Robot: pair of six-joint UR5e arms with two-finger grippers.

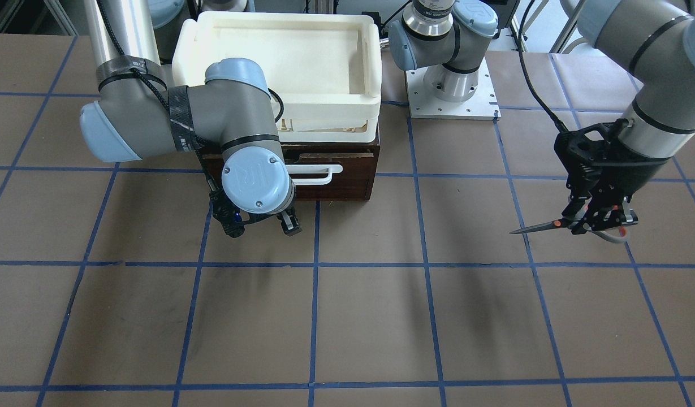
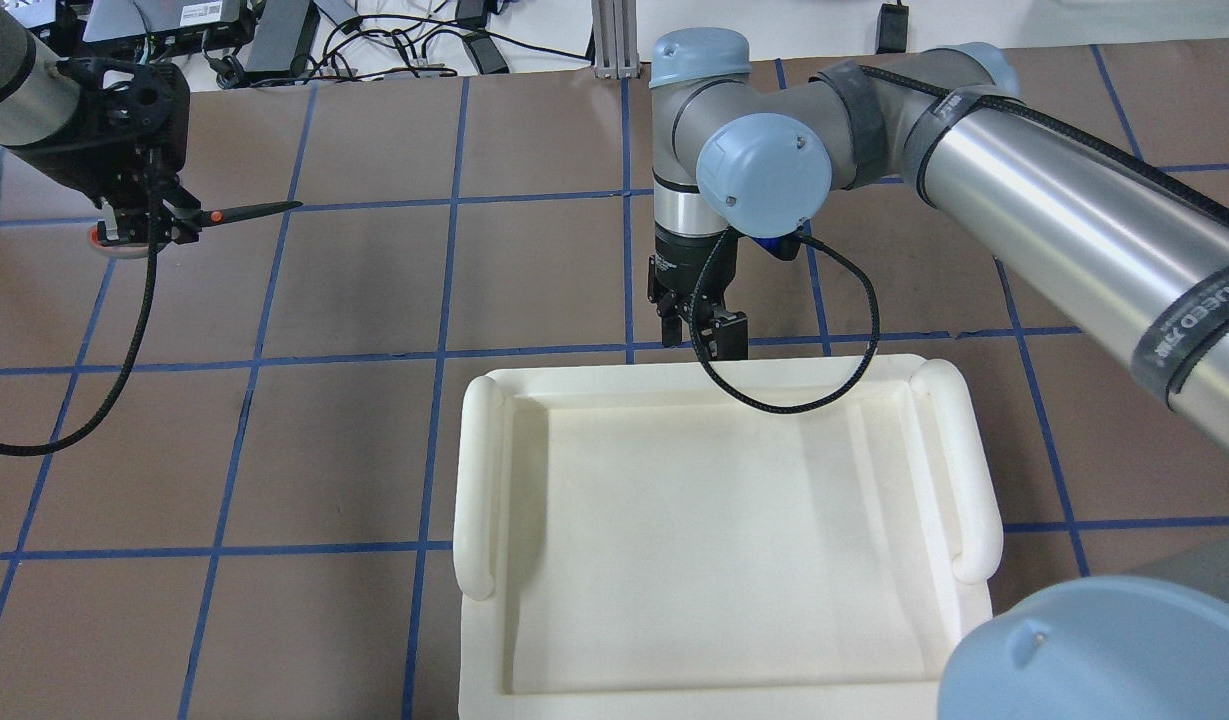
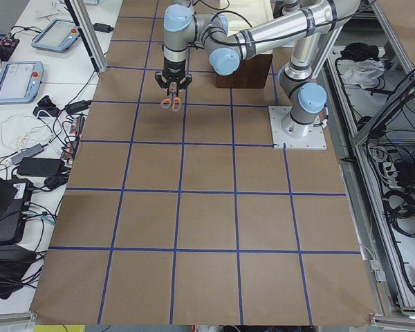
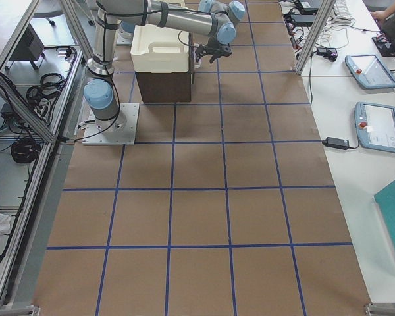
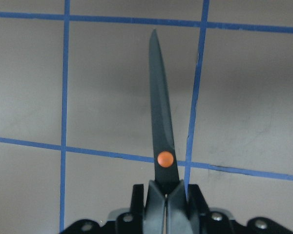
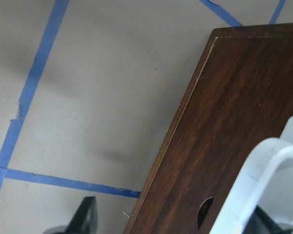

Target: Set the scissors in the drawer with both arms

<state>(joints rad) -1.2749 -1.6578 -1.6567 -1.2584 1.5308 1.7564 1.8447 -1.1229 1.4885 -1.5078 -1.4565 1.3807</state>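
My left gripper (image 1: 593, 220) is shut on the scissors (image 1: 542, 226) near their orange pivot and holds them level above the table, far out on my left. The dark blades stick out ahead in the left wrist view (image 5: 161, 126) and in the overhead view (image 2: 249, 211). The dark brown drawer (image 1: 347, 169) with its white bar handle (image 1: 319, 174) looks shut under the white tray. My right gripper (image 1: 259, 226) is open just in front of the drawer front. In the right wrist view the handle (image 6: 266, 175) shows at the lower right edge.
A white plastic tray (image 1: 370, 68) sits on top of the drawer cabinet and hides it in the overhead view (image 2: 479, 470). An arm base on a metal plate (image 1: 452, 85) stands beside the cabinet. Brown table (image 1: 381, 316) with blue tape grid spreads in front.
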